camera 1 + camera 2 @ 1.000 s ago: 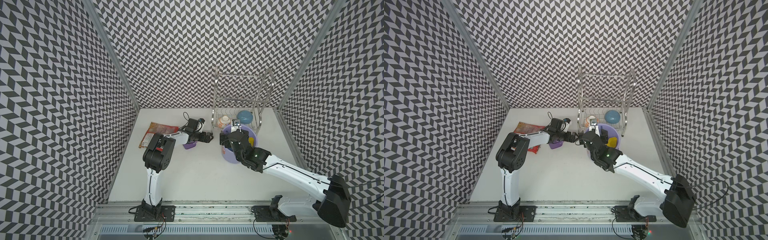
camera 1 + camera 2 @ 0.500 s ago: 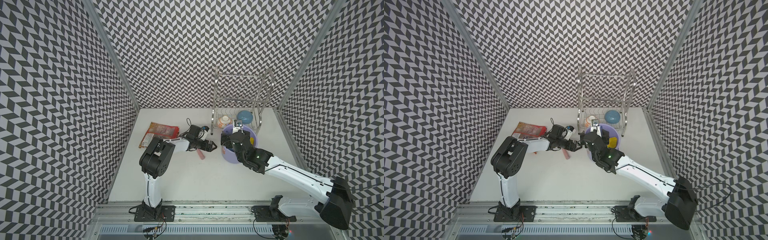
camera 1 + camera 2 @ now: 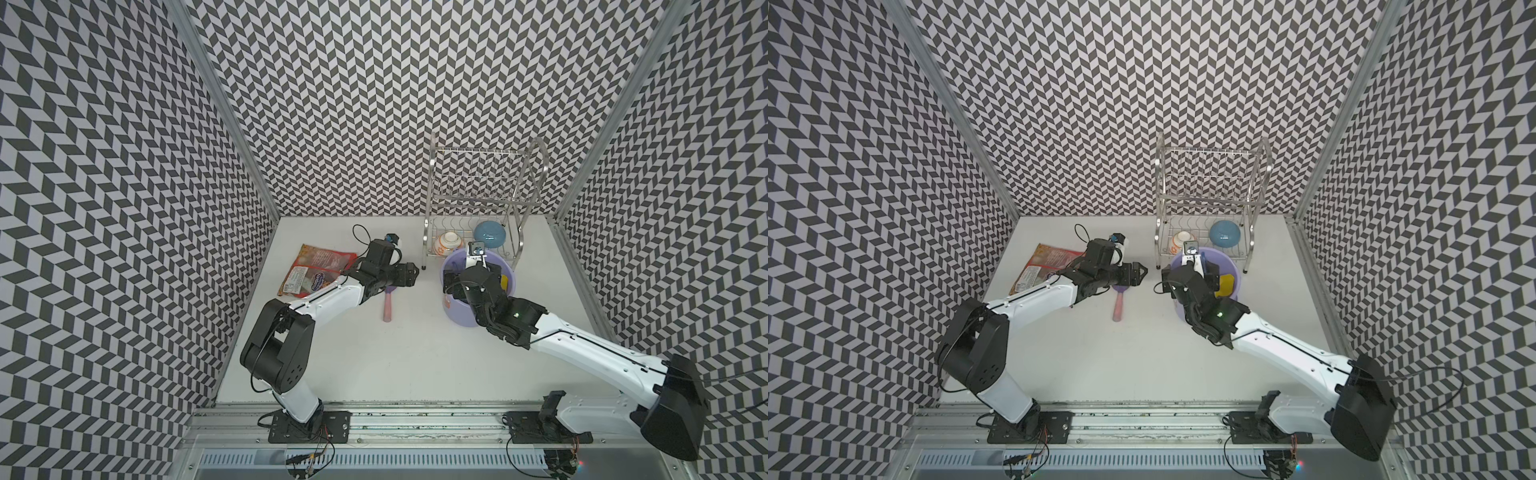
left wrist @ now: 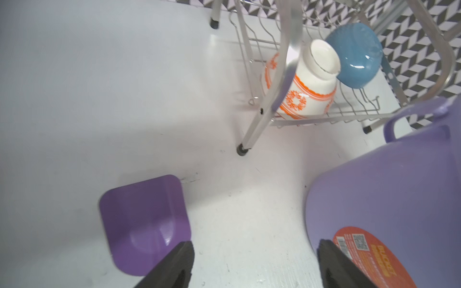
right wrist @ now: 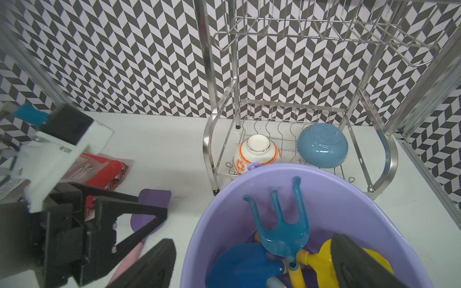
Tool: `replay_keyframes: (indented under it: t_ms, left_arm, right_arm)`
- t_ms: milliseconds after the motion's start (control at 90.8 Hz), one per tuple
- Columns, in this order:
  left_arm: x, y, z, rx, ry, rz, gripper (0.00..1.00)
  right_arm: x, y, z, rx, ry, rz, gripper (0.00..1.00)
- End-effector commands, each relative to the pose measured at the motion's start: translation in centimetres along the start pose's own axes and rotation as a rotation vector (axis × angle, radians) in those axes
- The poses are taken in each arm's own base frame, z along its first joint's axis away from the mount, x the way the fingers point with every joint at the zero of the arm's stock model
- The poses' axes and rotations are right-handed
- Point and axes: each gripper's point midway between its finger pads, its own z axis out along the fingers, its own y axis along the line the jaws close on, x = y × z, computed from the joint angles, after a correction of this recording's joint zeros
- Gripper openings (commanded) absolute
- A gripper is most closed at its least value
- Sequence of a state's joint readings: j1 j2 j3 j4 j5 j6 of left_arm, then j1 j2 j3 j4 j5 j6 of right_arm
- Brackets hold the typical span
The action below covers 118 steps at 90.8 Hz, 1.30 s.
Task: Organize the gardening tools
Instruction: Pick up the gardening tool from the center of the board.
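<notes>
A purple tool with a pink handle [image 3: 387, 306] [image 3: 1119, 305] lies flat on the table. Its squarish purple blade [image 4: 144, 224] sits just beside one finger of my left gripper [image 4: 254, 254] [image 3: 411, 274], which hovers open over bare table with nothing between the jaws. My right gripper [image 5: 252, 251] [image 3: 469, 272] is open and straddles the rim of the lavender bucket [image 5: 207, 239] [image 3: 478, 320] [image 3: 1179, 309], one finger outside and one inside. In the bucket lie a blue yellow-handled rake [image 5: 282, 229], a dark blue trowel [image 5: 242, 266] and a yellow spade [image 5: 321, 259] [image 3: 1225, 284].
A red snack packet [image 3: 320, 270] lies behind the left arm near the left wall. A metal dish rack [image 3: 478, 199] stands at the back right, just behind the bucket, holding a white-and-orange bowl [image 3: 446, 243] and a blue bowl [image 3: 490, 235].
The purple tool has come out from under the left gripper and now lies with its pink handle showing. The left gripper rose and narrowed. The right arm barely moved.
</notes>
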State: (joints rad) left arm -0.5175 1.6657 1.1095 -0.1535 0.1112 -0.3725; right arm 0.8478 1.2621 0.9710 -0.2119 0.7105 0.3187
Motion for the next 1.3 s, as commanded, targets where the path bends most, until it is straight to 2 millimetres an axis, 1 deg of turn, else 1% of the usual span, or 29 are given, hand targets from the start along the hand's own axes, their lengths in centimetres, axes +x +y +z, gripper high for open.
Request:
replay_keyframes:
  t_ms: [0, 132, 231, 308, 375, 485, 683, 837, 892, 925, 1024, 1091, 1179, 1289]
  left_arm:
    - [4.4, 3.8, -0.4, -0.207, 0.136, -0.023, 0.73]
    - [7.9, 5.6, -1.1, -0.304, 0.208, -0.003, 0.70]
    - [9.5, 5.8, -1.4, -0.324, 0.235, -0.018, 0.68]
    - [10.3, 5.7, -1.4, -0.333, 0.248, -0.008, 0.68]
    - [11.1, 6.2, -1.2, -0.353, 0.264, -0.004, 0.68]
    - [12.1, 6.7, -0.5, -0.368, 0.285, -0.005, 0.65]
    - [12.7, 6.8, 0.5, -0.354, 0.282, -0.009, 0.50]
    - [13.2, 7.3, 1.1, -0.363, 0.282, -0.008, 0.44]
    - [13.4, 7.5, 1.3, -0.367, 0.281, -0.007, 0.38]
    - [13.3, 7.5, 1.3, -0.369, 0.275, -0.006, 0.33]
    - [12.9, 7.6, 1.3, -0.370, 0.249, 0.002, 0.13]
    - [11.9, 7.4, 1.0, -0.368, 0.205, 0.009, 0.00]
    - [9.9, 7.0, 0.2, -0.363, 0.127, 0.021, 0.00]
    - [5.9, 5.6, -1.7, -0.337, -0.024, 0.062, 0.00]
  right_arm:
    - [-1.1, -0.9, -0.7, 0.019, -0.044, 0.039, 1.00]
    - [-1.1, -1.1, -0.7, 0.021, -0.056, 0.040, 1.00]
    - [-0.9, -1.0, -0.6, 0.024, -0.053, 0.038, 1.00]
    - [-0.8, -0.9, -0.4, 0.024, -0.049, 0.036, 1.00]
    - [-0.7, -0.9, -0.3, 0.024, -0.048, 0.037, 1.00]
    - [-0.7, -0.9, -0.5, 0.023, -0.050, 0.044, 1.00]
    - [-0.8, -1.2, -0.7, 0.025, -0.055, 0.051, 1.00]
    - [-1.0, -1.4, -0.8, 0.030, -0.059, 0.058, 1.00]
    - [-1.0, -1.5, -0.8, 0.032, -0.062, 0.061, 1.00]
    - [-1.1, -1.5, -0.8, 0.031, -0.062, 0.063, 1.00]
    - [-1.2, -1.7, -0.8, 0.020, -0.059, 0.077, 1.00]
    - [-1.3, -1.9, -0.7, 0.001, -0.054, 0.091, 1.00]
    - [-1.7, -2.1, -0.9, -0.027, -0.049, 0.103, 1.00]
    - [-2.4, -1.9, -1.2, -0.072, -0.040, 0.110, 1.00]
